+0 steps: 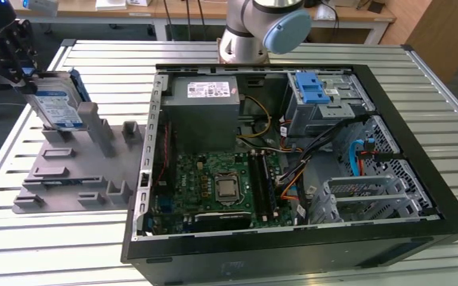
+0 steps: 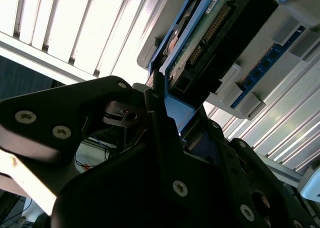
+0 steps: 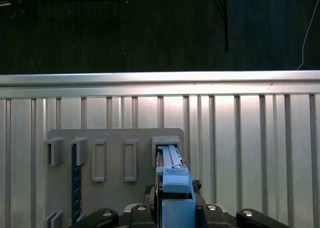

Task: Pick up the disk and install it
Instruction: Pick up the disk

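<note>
While my claw is clamped on the disk's top end, the disk stands upright at the grey holder near a bench edge.

Silver disk, blue-and-white label, blue frame; upright on edge, slightly tilted; lower end at grey rack

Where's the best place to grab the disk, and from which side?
Its upper end, from above, pinching the two flat faces. The disk stands on edge in the grey rack, so only that end is free; the gripper clamps there.
</note>
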Tool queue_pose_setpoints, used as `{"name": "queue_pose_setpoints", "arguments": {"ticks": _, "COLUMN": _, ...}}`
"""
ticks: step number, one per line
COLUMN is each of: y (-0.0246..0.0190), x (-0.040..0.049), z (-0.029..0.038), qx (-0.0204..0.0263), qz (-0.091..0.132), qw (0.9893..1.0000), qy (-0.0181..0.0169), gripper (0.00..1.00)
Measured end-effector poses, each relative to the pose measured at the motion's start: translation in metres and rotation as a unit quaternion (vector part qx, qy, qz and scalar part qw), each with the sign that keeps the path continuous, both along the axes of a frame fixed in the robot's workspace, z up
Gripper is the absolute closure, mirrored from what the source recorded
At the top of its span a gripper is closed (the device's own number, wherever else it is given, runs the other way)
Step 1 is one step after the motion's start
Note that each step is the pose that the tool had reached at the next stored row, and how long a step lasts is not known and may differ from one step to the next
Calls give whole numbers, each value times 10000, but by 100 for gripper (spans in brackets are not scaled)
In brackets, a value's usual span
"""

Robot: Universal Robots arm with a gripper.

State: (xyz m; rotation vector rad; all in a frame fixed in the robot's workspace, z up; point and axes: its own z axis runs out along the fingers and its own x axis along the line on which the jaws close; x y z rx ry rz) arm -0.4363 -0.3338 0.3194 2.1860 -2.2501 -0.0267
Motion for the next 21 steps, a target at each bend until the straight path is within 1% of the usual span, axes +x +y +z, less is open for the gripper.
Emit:
{"name": "queue_pose_setpoints", "arguments": {"ticks": 2, "y": 0, "x": 0, "z": 5, "qx": 0, "qz": 0, "qw": 10000, "qy": 1, "gripper": 64}}
{"name": "queue_pose_setpoints", "arguments": {"ticks": 9, "y": 0, "x": 0, "z": 59, "qx": 9, "qz": 0, "qw": 10000, "qy": 0, "gripper": 64}}
{"name": "queue_pose_setpoints", "arguments": {"ticks": 21, "y": 0, "x": 0, "z": 168, "qx": 12, "qz": 0, "qw": 10000, "qy": 0, "gripper": 64}}
